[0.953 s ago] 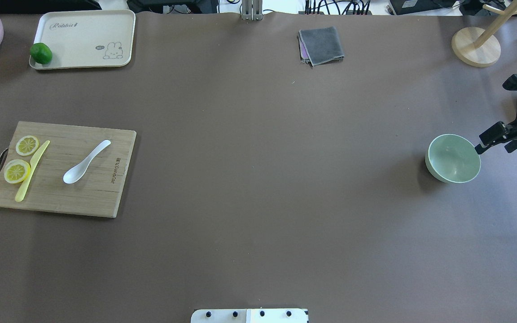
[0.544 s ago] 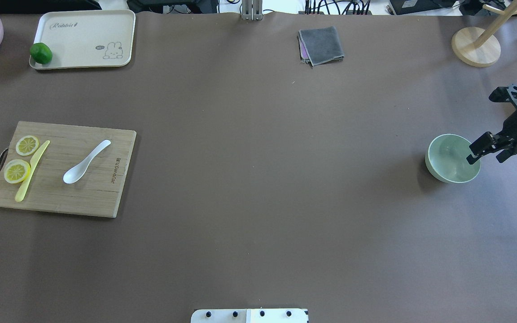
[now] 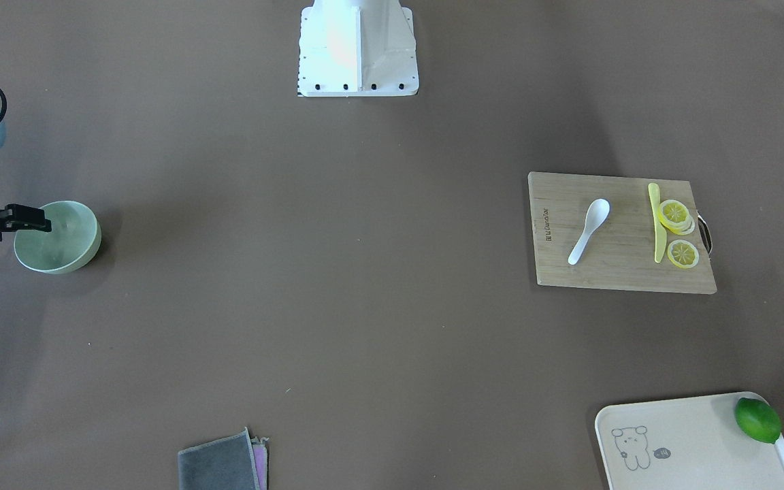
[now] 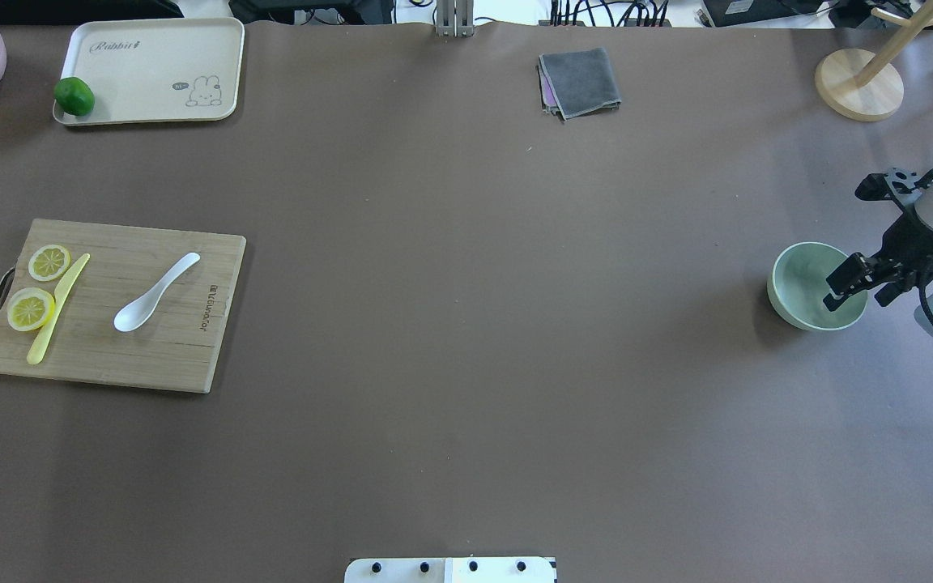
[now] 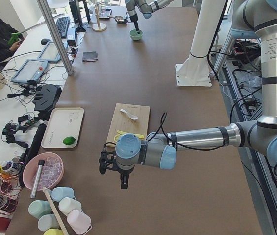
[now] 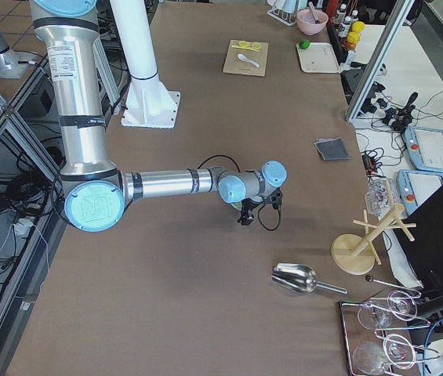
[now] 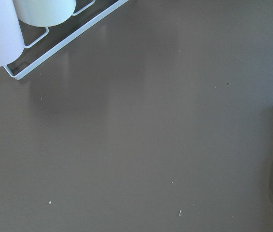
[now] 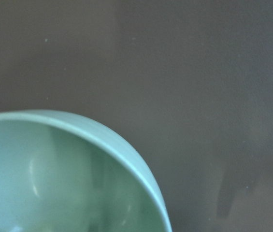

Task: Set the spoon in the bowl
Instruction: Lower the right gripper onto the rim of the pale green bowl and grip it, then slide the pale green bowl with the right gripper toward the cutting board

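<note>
Overhead exterior: right tool (image 4: 855,301), open and empty, is closing in astride the rim of the mint-green bowl (image 4: 798,283), likely to grip it. The white soup spoon (image 4: 151,295) is lying untouched on the wooden cutting board (image 4: 175,356). Exterior left: left tool (image 5: 122,182) is hovering, and I cannot tell its opening.

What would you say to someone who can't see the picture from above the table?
The right gripper hangs open over the right rim of a mint-green bowl on the right. Far away on the left, a white spoon lies on a wooden cutting board.
</note>
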Controlling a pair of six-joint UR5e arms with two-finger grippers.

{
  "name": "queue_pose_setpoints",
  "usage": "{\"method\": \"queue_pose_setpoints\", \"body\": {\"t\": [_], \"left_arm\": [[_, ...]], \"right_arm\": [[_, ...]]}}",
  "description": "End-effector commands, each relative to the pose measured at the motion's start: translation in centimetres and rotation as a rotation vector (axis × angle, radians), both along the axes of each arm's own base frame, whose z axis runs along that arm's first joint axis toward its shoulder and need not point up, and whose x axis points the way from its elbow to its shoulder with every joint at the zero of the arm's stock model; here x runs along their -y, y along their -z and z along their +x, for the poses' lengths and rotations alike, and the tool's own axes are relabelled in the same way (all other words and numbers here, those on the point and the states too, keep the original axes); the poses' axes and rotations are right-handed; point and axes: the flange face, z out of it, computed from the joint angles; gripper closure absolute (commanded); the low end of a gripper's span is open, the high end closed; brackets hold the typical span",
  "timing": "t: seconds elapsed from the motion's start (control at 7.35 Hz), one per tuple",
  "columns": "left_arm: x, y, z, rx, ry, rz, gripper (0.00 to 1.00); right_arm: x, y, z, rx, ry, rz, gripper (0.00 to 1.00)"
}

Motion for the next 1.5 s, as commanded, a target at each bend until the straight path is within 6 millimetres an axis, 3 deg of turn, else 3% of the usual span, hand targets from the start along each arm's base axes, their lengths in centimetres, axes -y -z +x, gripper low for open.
{"method": "queue_pose_setpoints", "body": {"t": [0.0,0.27,0.41,0.68,0.82,0.95,1.09,1.36], "left_arm": [[0.0,0.1,0.0,0.0,0.001,0.002,0.02],[0.2,0.4,0.0,0.0,0.001,0.008,0.02],[0.2,0.4,0.0,0.0,0.002,0.007,0.02],[-0.2,0.1,-0.1,-0.002,0.003,0.001,0.02],[-0.3,0.0,0.0,-0.002,0.003,-0.002,0.02],[-0.3,0.0,0.0,-0.002,0.004,-0.003,0.02],[-0.3,-0.1,0.0,-0.002,0.004,-0.006,0.02],[-0.4,0.3,0.4,-0.055,-0.003,-0.004,0.02]], "right_arm": [[0.2,0.6,-0.2,-0.005,-0.03,-0.032,1.0],[-0.2,1.6,-0.1,0.05,-0.024,-0.056,1.0],[0.1,2.0,0.9,0.09,-0.038,-0.079,1.0],[-0.2,2.4,5.5,0.286,-0.085,-0.211,1.0],[-0.2,2.9,5.6,0.33,-0.08,-0.232,1.0],[0.4,4.0,5.0,0.332,-0.091,-0.268,1.0],[2.5,7.1,3.2,0.339,-0.084,-0.256,1.0],[4.4,14.0,-3.7,0.318,-0.029,-0.242,1.0]]}}
